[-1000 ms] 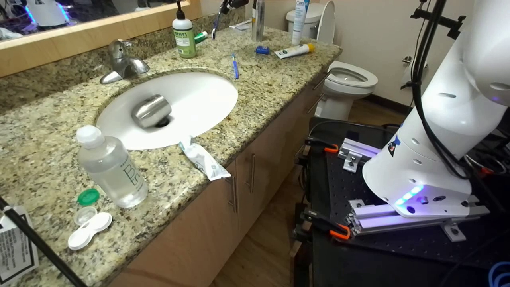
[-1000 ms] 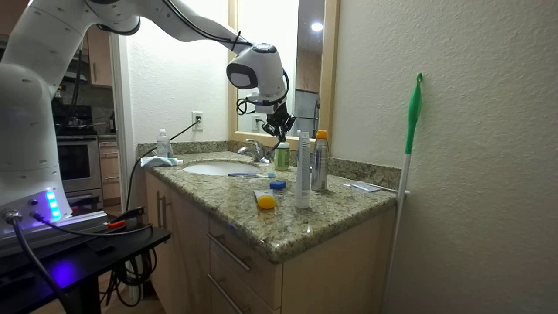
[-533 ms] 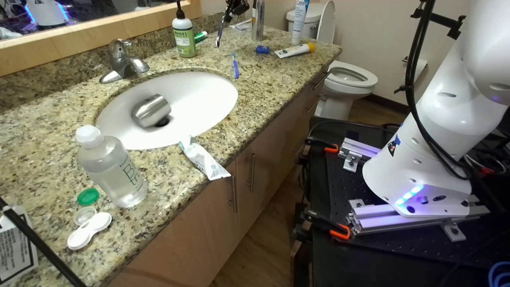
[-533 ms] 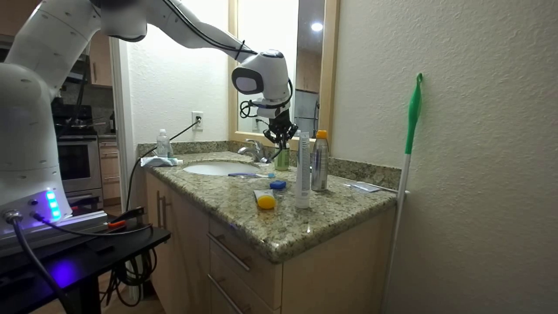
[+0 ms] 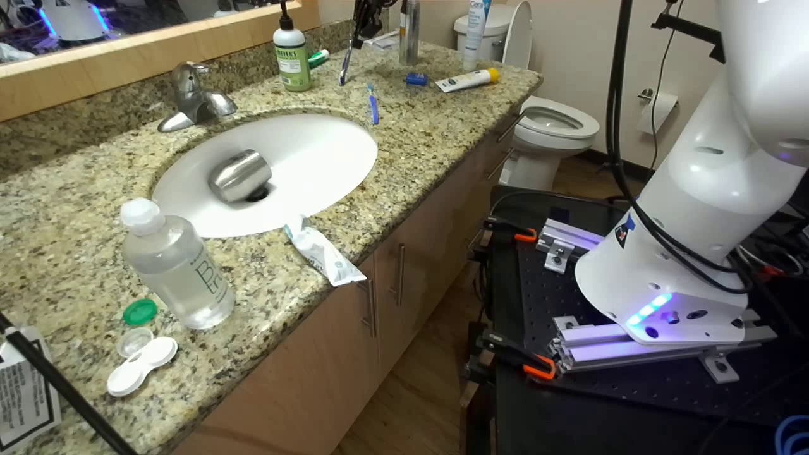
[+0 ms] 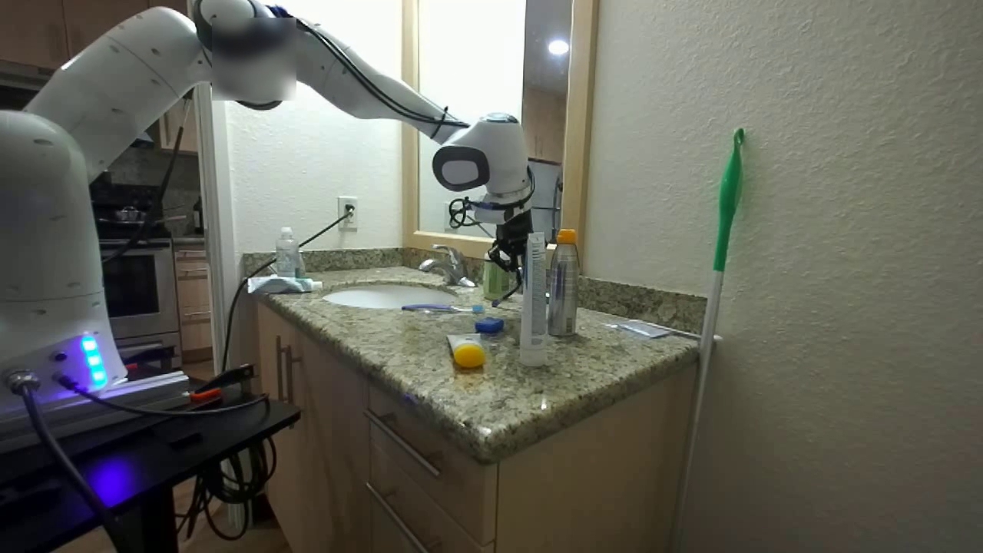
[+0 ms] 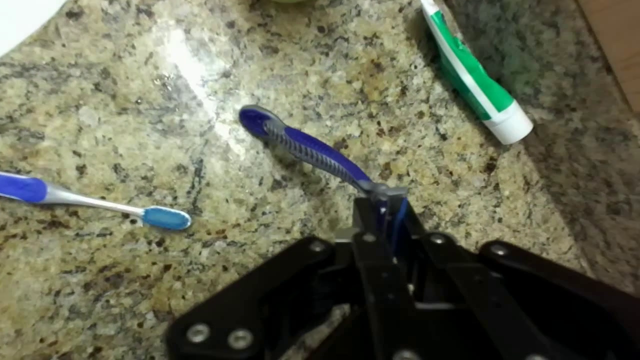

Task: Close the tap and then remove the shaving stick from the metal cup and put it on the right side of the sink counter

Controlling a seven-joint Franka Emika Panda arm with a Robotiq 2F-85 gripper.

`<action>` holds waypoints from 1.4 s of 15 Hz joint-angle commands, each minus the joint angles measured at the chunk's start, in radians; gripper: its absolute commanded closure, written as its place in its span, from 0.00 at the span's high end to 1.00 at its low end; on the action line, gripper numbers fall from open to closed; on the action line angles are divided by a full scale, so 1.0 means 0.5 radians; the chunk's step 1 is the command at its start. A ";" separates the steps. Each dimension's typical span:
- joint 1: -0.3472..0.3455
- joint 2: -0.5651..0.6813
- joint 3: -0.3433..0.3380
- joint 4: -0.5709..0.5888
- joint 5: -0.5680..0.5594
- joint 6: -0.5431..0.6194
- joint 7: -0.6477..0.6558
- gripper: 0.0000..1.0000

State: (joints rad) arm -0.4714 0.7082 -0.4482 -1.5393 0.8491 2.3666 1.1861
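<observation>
A Robotiq gripper (image 5: 356, 43) holds a shaving stick (image 5: 345, 68) handle-down over the sink counter (image 5: 417, 151) in an exterior view, between a soap bottle (image 5: 292, 63) and a toothbrush (image 5: 374, 110), on the side of the basin (image 5: 322, 158) nearer the toilet (image 5: 556, 144). The metal cup (image 5: 240, 175) lies on its side in the basin beside the drain (image 5: 258, 193), and no stream shows beneath the tap (image 5: 197, 98), so steps 1 and 2, closing and removing, look finished; step 3, the placing at right, appears to be in hand.

In an exterior view, the robot arm (image 6: 349, 92) bends down behind an upright white tube (image 6: 534, 315) that partly masks the gripper, its grip hard to read there; a spray can (image 6: 564, 292) stands near.

In the wrist view, the fingers (image 7: 372, 260) are clamped together on the shaving stick's head end, its purple-gray handle slanting away. The toothbrush lies to 1 side, a green tube (image 7: 472, 70) to the other, neither touching the shaving stick. Whether the handle's tip meets the sink counter cannot be told. The next move likely calls for easing the shaving stick down until it lies flat between those 2 neighbors, parting the fingers only then, and rising without knocking the white tube
</observation>
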 commanded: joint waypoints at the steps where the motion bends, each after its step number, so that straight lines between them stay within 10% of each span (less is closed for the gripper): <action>1: -0.086 0.167 0.058 0.259 -0.174 -0.163 0.272 0.03; 9: -0.147 0.249 0.087 0.468 -0.526 -0.283 0.591 0.03; 10: -0.156 0.256 0.081 0.477 -0.581 -0.289 0.634 0.36; 16: -0.230 0.206 0.109 0.464 -0.826 -0.328 0.706 0.71; 21: -0.145 -0.218 0.096 0.064 -0.704 0.040 0.260 1.00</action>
State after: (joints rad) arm -0.5594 0.7706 -0.4228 -1.3403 0.4673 2.2894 1.4498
